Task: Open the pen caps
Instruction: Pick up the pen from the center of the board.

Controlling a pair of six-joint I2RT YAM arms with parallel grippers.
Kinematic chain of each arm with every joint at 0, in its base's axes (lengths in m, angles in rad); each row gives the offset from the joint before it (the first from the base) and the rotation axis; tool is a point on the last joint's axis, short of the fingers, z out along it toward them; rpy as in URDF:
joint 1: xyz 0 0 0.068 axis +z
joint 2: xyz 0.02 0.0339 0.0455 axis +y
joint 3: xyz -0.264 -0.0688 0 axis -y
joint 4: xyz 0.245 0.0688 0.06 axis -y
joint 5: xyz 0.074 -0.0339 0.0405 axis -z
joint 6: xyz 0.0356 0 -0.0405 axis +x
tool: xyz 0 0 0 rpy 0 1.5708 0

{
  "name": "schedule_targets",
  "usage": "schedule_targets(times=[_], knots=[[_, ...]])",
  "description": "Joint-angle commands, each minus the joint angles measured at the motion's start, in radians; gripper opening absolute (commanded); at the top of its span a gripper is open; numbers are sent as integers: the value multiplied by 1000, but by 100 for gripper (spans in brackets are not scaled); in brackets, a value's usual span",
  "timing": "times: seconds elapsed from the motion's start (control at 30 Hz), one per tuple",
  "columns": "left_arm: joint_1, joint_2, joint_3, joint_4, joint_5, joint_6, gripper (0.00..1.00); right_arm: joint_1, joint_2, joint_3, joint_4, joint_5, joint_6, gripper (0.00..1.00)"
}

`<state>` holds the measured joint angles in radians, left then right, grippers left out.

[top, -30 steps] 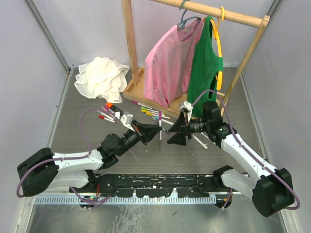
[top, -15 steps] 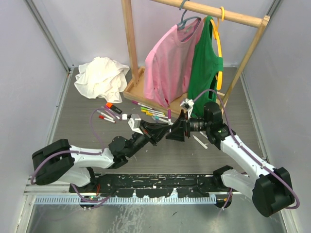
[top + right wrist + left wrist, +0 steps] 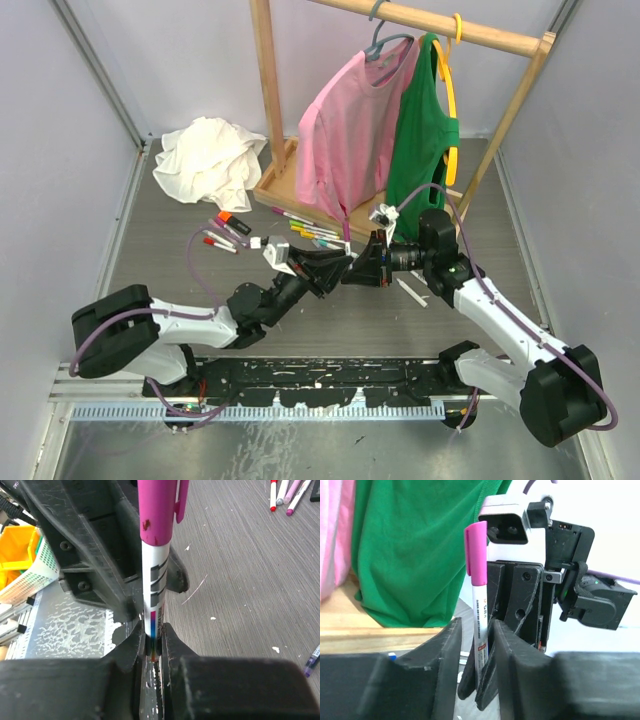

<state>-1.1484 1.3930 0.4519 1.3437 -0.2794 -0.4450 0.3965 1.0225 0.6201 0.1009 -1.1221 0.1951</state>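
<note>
Bench (image 3: 180, 300): one, grey, wood-grained.
Wooden rack (image 3: 265, 100): one, at the back of the bench, carrying two shirts, one pink (image 3: 345, 130) and one green (image 3: 425, 140).
White cloth (image 3: 208, 158): one, crumpled, back left.
Arms: two, meeting over mid-bench.
Right jaws: closed tight on the white barrel of one pen (image 3: 152, 592), which stands upright.
Left jaws: either side of the same pen, slack, with a gap on one side; not gripping.
Loose pens on the bench: left cluster (image 3: 222, 233), about five; cluster by the rack base (image 3: 312, 232), about six, exact count unreadable; two pens on the right.
Caps: one magenta cap (image 3: 476, 555), seated on the held pen's top end.
</note>
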Motion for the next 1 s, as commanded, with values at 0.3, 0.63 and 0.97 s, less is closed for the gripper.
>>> schedule_targets(times=[0.3,0.63,0.97], knots=[[22,-499,66,-815,-234,-191,95,3,15,176,-440,200,-442,1],[33,-452,297,-1177,-48,-136,98,51,93,230,-581,276,-581,1],[49,-269,425,-1248,-164,-206,79,61,87,228,-591,285,-597,1]])
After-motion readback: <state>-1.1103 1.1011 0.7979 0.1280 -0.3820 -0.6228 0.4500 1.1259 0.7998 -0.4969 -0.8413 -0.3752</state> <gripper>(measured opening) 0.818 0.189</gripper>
